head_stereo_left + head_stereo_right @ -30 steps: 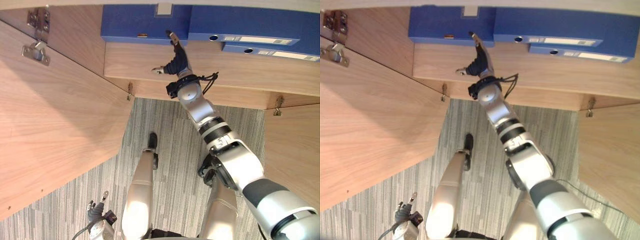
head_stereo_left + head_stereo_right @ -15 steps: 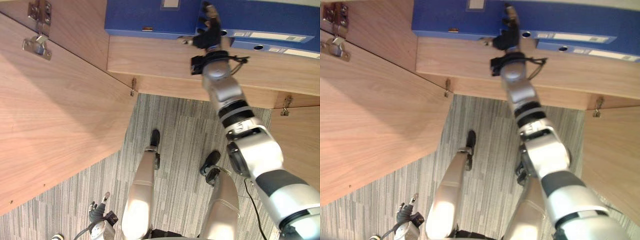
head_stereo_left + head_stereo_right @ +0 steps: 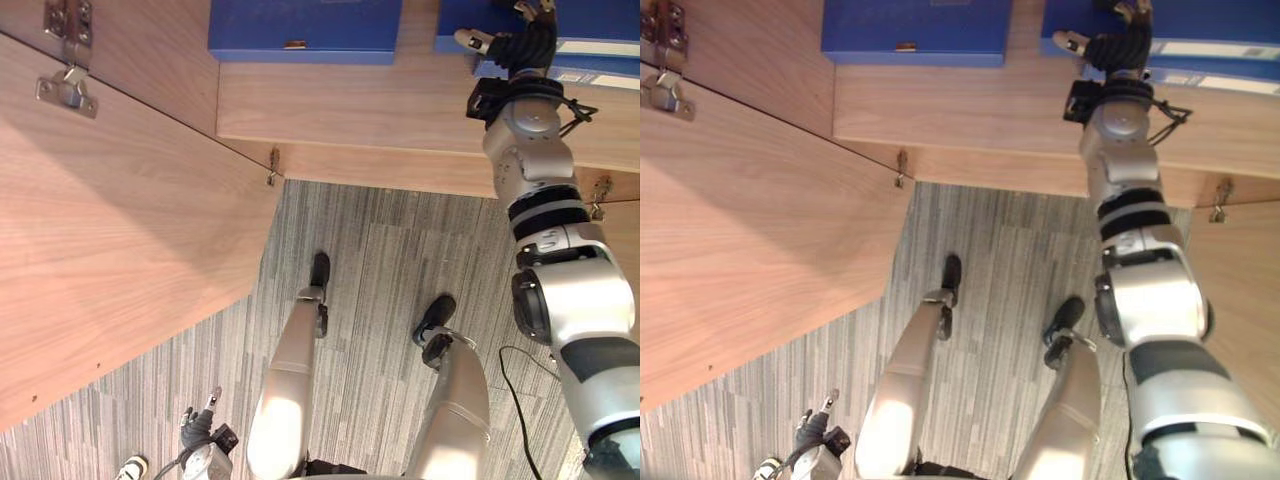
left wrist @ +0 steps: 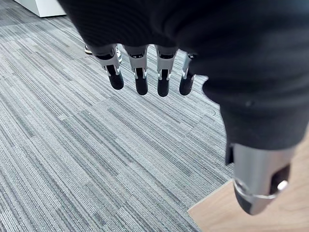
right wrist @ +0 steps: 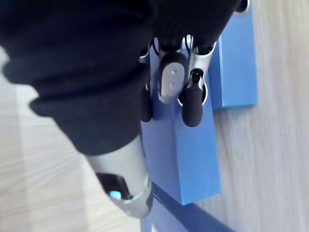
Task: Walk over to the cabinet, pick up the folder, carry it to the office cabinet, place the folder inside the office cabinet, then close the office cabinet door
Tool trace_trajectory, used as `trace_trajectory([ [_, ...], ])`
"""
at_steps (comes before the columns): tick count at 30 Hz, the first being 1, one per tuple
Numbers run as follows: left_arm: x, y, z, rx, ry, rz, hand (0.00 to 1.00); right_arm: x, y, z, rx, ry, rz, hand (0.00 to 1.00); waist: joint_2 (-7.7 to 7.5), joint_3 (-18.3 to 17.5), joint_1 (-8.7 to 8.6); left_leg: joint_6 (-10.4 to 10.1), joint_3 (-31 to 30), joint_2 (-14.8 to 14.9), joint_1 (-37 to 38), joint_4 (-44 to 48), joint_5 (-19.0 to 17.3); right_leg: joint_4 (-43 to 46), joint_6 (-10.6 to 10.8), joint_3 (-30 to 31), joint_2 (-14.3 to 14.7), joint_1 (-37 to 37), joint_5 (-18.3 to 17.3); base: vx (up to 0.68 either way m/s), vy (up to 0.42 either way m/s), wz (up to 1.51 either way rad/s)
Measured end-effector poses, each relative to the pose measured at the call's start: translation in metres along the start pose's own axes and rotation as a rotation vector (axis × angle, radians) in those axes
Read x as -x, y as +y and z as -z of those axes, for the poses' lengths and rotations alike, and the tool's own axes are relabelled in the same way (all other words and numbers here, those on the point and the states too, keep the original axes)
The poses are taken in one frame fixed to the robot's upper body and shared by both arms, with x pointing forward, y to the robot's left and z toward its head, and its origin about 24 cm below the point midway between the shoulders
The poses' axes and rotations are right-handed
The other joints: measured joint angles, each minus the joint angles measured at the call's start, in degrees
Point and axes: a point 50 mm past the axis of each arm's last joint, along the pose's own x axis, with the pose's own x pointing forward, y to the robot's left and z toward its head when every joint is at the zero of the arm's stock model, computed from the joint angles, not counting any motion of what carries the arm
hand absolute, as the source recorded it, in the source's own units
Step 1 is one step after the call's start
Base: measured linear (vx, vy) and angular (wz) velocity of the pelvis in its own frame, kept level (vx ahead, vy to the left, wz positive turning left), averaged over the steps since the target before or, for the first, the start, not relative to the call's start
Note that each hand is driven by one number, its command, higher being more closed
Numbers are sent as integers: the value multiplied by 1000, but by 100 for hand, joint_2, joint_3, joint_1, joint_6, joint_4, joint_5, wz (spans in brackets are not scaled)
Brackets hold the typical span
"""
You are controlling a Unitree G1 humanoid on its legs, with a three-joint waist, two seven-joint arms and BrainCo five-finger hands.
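Blue folders lie on the wooden cabinet shelf (image 3: 350, 105): one on the left (image 3: 305, 25), and two stacked on the right (image 3: 600, 45). My right hand (image 3: 520, 40) reaches up to the right pair, thumb spread out to the left. In the right wrist view its straight fingers (image 5: 190, 99) rest on a folder's spine (image 5: 193, 154), one tip at the spine's ring hole, with a second folder (image 5: 236, 72) beside it. My left hand (image 3: 203, 432) hangs low by my side over the carpet, fingers (image 4: 141, 77) straight and holding nothing.
The cabinet's left door (image 3: 110, 230) stands open across the left side, its metal hinge (image 3: 65, 75) at the top. The right door's edge (image 3: 622, 235) shows at the far right. Grey striped carpet (image 3: 380, 280) lies below. A person's shoe (image 3: 130, 466) is at the lower left.
My right hand has swung right along the shelf, from the left folder's edge to the stacked folders on the right. The camera shifted slightly. The left hand stayed hanging.
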Motion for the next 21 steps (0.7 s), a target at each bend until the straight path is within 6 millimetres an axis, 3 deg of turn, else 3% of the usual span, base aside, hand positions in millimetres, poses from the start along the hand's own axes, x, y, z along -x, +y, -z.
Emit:
trace_trajectory([
  [11, 1, -5, 2, -24, 0, 24, 0, -4, -29, 3, 28, 9, 59, 0, 105, -69, 32, 2, 81, 58, 28, 4, -2, -42, -10, 69, 40, -17, 39, -14, 19, -4],
  [21, 1, -5, 2, -25, 3, 23, 0, -4, -32, 5, 36, 18, 70, 0, 105, -69, 42, 3, 103, 88, 67, 4, -4, -87, -28, 97, 100, -1, 76, -2, 6, -2],
])
